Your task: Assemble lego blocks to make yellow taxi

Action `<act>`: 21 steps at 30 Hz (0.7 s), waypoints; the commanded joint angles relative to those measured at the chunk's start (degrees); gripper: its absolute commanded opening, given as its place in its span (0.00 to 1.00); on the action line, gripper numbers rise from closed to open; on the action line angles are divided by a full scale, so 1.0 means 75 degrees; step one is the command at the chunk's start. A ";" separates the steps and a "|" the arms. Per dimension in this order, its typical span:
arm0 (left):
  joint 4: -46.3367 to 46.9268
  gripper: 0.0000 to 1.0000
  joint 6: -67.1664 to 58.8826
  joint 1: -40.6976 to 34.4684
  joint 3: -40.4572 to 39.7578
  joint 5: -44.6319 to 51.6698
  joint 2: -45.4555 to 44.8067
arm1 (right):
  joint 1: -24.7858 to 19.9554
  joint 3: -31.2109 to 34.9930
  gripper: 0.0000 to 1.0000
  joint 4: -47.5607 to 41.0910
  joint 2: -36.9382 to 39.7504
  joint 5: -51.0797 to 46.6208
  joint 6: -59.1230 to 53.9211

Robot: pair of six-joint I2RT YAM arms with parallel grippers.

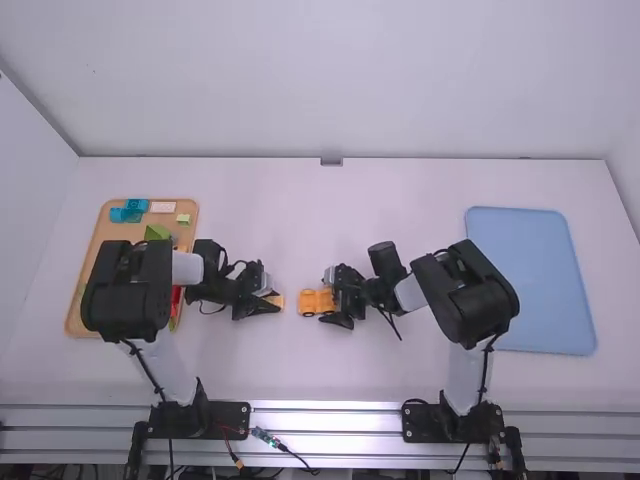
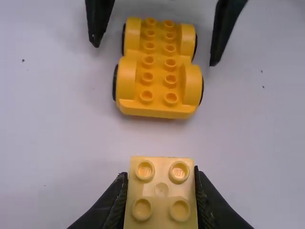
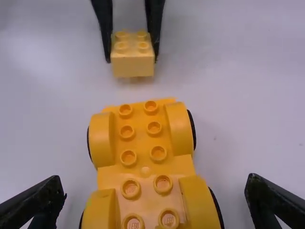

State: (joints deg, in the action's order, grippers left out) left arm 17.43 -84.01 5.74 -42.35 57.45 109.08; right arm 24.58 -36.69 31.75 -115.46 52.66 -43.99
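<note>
Yellow car base (image 3: 145, 171) with side room inside parted right pincer (image 1: 326, 297), near left pincer (image 1: 274, 300) clamped on yellow block (image 3: 133, 64).

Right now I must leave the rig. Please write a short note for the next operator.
Left gripper: shut on yellow four-stud brick.
Right gripper: open, fingers astride yellow wheeled base on the table.
More blocks: wooden tray, left side.
Done: brick gripped; base studs bare.
To do: probably mount brick on base, then add the taxi's other parts.
</note>
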 commanded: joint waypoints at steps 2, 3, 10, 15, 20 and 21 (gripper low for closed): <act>0.0082 0.02 0.0618 -0.0061 -0.0274 0.0271 -0.0326 | -0.0015 -0.0114 0.95 -0.0003 -0.0093 0.0513 -0.0210; -0.0003 0.02 0.0688 -0.0131 -0.0274 0.0294 -0.0361 | -0.0015 -0.0114 0.93 -0.0017 -0.0096 0.0510 -0.0323; -0.0973 0.02 0.1527 -0.0702 0.0009 0.0187 -0.0650 | -0.0015 -0.0114 0.89 0.0006 -0.0221 0.0175 -0.0315; -0.1416 0.02 0.1871 -0.0758 0.0283 0.0070 -0.0991 | -0.0026 -0.0114 0.93 0.0880 -0.0749 0.0391 0.0198; -0.1431 0.02 0.1862 -0.0775 0.0589 0.0061 -0.1355 | 0.0099 -0.0114 0.93 0.1422 -0.1081 0.0364 0.0501; -0.1422 0.02 0.1865 -0.0813 0.0621 0.0055 -0.1373 | 0.0149 -0.0114 0.91 0.1469 -0.1078 0.0379 0.0498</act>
State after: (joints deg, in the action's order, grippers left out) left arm 6.55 -70.87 -0.12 -38.59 56.99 99.96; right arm 24.93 -36.97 42.87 -122.21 55.44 -41.91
